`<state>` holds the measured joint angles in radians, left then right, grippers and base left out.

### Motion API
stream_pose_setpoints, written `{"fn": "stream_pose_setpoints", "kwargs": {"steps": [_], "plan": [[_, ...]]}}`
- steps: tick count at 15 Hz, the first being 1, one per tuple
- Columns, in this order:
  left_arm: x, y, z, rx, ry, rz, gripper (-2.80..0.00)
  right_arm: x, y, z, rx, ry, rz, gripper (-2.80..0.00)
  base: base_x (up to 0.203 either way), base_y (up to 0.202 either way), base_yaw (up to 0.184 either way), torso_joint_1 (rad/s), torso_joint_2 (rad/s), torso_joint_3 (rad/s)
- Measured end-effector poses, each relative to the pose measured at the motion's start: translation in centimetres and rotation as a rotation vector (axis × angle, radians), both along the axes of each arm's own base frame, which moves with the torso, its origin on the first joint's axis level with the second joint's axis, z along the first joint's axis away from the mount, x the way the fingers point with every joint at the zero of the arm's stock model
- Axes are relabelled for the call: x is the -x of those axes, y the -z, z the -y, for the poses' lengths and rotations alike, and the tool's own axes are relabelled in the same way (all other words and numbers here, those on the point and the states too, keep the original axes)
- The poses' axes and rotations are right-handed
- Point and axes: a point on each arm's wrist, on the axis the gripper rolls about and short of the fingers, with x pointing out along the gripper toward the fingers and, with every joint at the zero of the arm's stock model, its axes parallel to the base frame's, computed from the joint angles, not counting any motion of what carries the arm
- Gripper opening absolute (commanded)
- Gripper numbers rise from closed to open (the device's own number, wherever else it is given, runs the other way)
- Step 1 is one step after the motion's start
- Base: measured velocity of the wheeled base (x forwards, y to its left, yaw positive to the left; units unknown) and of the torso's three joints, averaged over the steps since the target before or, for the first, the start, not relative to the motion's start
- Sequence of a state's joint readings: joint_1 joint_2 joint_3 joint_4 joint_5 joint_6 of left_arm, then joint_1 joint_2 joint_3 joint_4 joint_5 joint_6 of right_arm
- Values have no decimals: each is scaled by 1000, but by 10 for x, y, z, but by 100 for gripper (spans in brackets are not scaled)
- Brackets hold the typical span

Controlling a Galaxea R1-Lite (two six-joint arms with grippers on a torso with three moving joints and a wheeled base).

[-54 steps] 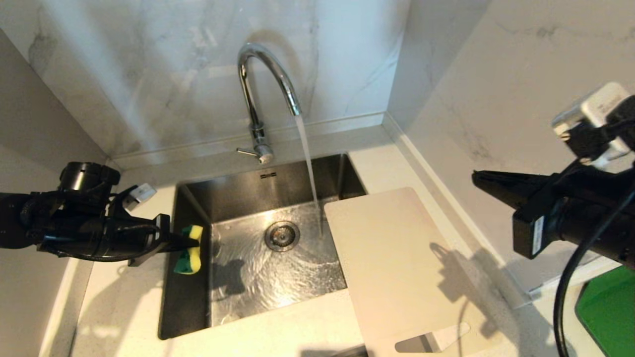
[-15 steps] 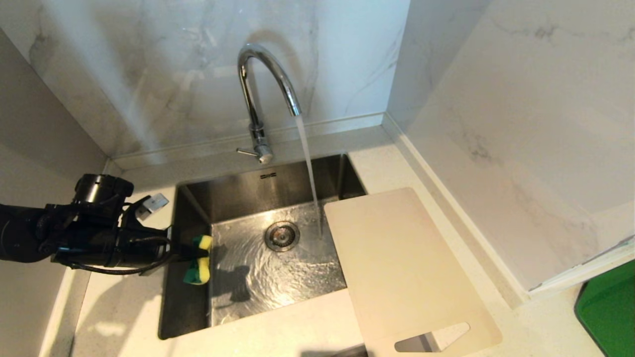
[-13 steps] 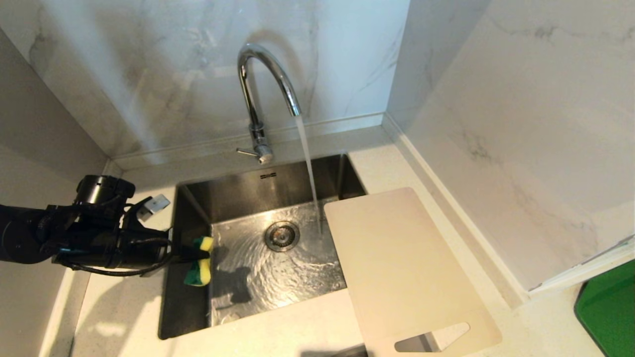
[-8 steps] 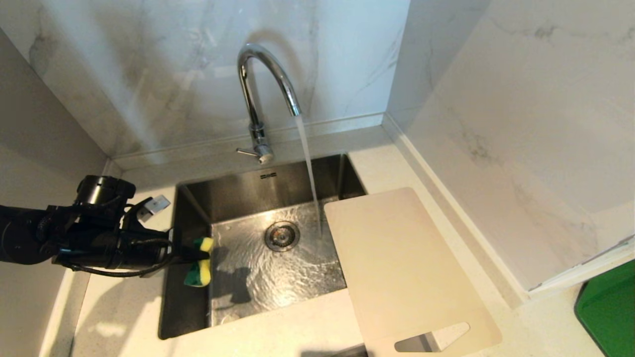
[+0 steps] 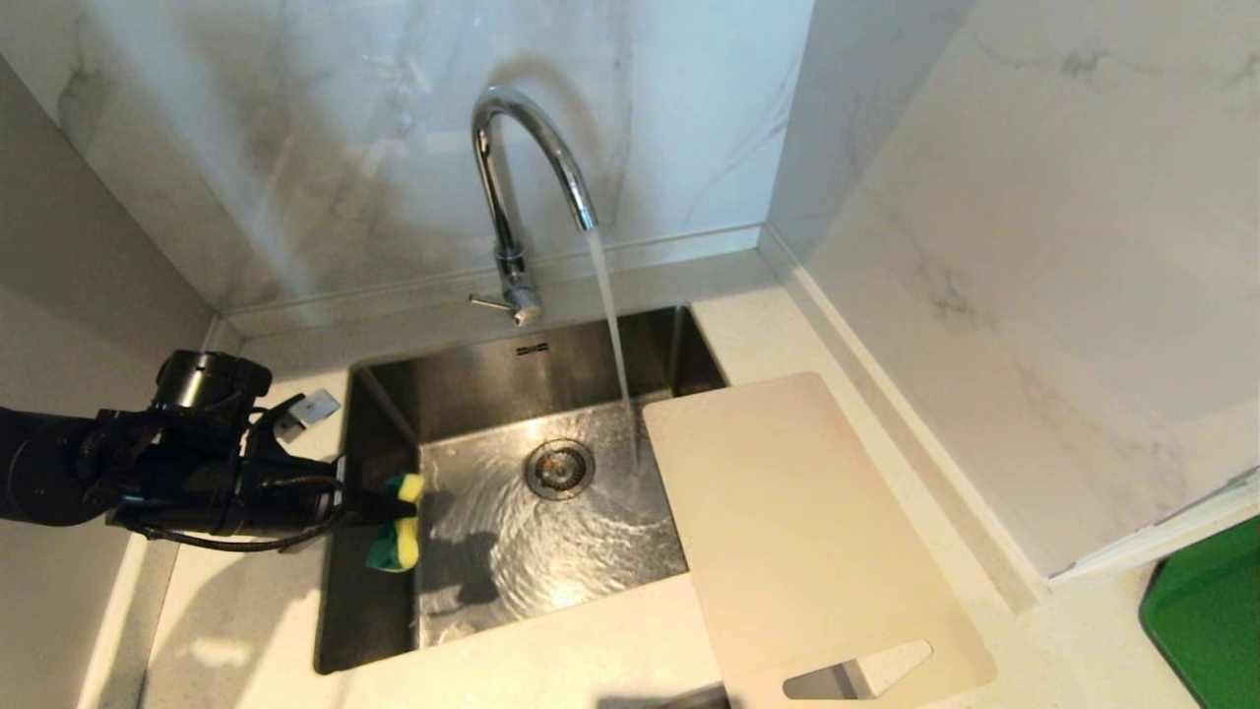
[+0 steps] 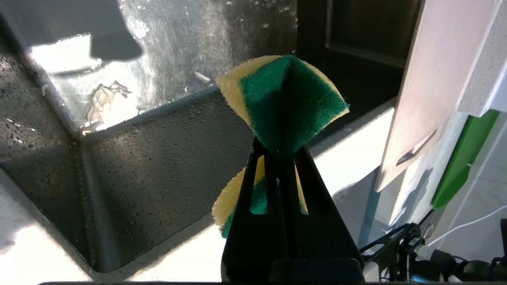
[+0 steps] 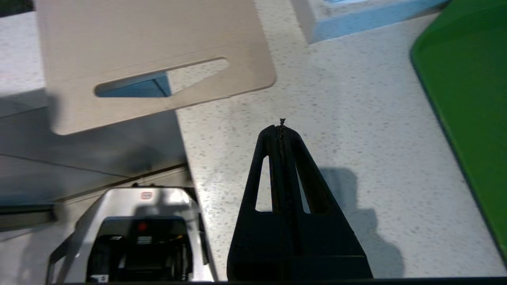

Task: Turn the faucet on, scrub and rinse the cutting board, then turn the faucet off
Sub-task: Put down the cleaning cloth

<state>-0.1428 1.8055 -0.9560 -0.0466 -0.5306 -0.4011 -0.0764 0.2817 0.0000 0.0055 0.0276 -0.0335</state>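
Marble walls back a white counter (image 5: 551,655) whose sink (image 5: 463,384) takes water from the faucet (image 5: 512,197). At the sink's left edge the left end effector (image 5: 394,505) pinches a sponge (image 5: 399,537), while the board (image 5: 797,532) bridges the sink's right edge, slot toward the counter's front. Off the front edge, the right end effector (image 7: 282,122) hangs closed and empty.

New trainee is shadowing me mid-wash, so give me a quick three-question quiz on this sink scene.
1. True or false: water is running from the faucet.
2. What does the left gripper hold?
A. sponge
B. brush
C. nothing
3. Where does the cutting board lie?

Key:
1. True; the stream falls into the sink.
2. A
3. On the counter to the right of the sink, one end overhanging the basin. The right gripper is shut and empty beside its handle end.
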Motion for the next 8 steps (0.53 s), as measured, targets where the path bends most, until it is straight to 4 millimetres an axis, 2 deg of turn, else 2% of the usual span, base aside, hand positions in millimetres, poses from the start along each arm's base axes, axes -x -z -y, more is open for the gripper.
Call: {"fn": "stream_pose_setpoints", "kwargs": {"steps": [8], "plan": [[0,0,0,0,0,1,-280,7,1,0,-18,-31,84,-280,0,0,0,0,0,0]]}}
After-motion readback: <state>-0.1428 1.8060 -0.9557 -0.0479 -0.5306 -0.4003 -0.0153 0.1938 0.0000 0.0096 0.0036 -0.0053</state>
